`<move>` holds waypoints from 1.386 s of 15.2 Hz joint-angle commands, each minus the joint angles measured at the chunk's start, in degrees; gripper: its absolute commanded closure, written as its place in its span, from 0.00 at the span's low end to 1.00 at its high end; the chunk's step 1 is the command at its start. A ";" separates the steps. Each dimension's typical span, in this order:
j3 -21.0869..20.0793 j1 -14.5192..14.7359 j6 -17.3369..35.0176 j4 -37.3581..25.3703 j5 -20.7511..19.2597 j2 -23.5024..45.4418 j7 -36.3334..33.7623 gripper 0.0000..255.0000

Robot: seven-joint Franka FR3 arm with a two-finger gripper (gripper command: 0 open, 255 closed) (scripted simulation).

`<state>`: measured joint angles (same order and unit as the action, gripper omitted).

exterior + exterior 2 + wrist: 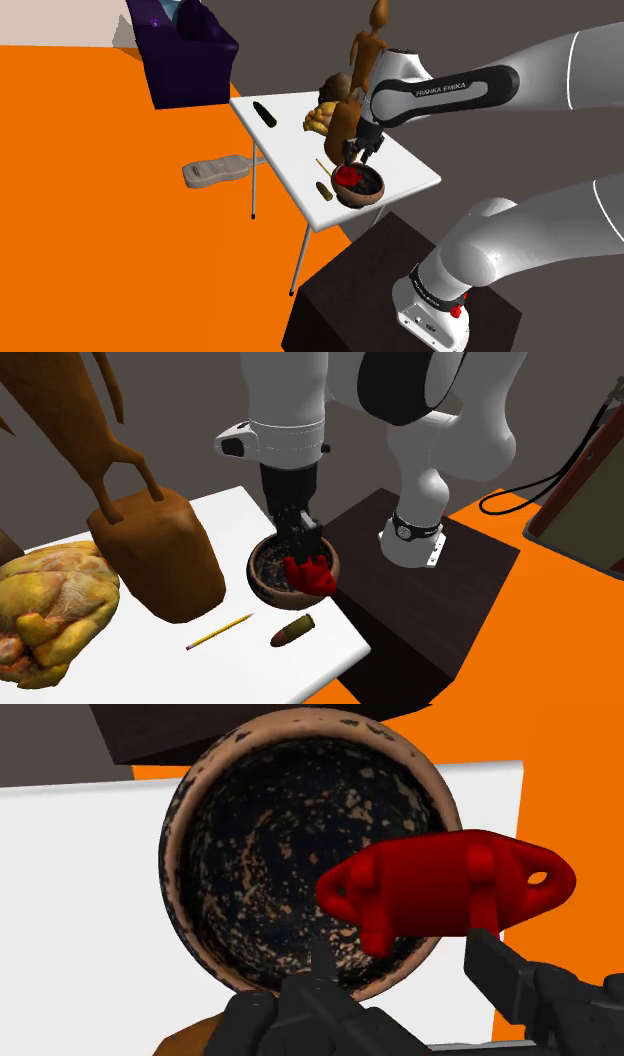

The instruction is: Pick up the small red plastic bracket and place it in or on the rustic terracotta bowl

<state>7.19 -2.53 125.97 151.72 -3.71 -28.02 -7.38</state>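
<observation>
Red and glossy, the bracket (445, 889) lies across the rim of the bowl (200, 824). One end is over the dark, speckled inside and the other end, the one with a small hole, juts out past the rim. The second exterior view shows the bracket (310, 574) low at the bowl's (262, 574) rim, on the side toward the nearby tabletop corner. Whether it rests on the rim or hangs just above it, I cannot tell.

The gripper (400, 952) points straight down over the bowl with its black fingers (510, 979) spread apart. The bracket sits just beyond their tips rather than clasped between them, so the hand looks released, though one tip comes very close to a lug of the bracket. From the shoulder view the gripper (360, 158) hangs directly above the bracket (348, 177) and bowl (372, 192).

The bowl stands against the edge of the white tabletop (330, 652) that faces the dark stand (440, 587). Toward the corner beside it lie a yellow pencil (220, 633) and a small brown bullet-shaped piece (292, 632), apart from each other. Further in along the tabletop stands a tall brown figure (150, 547), and beside that lies a yellowish lumpy thing (50, 612). A black object (264, 113) lies near the far edge.
</observation>
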 commanded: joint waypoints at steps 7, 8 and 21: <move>21.82 4.71 -4.59 3.56 12.36 -6.02 30.03 0.00; 21.89 4.98 -3.67 4.08 12.60 -5.64 30.17 0.00; 22.29 6.72 1.55 6.72 14.36 -3.12 31.23 0.00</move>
<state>29.47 4.18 127.52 158.44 10.65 -31.14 23.86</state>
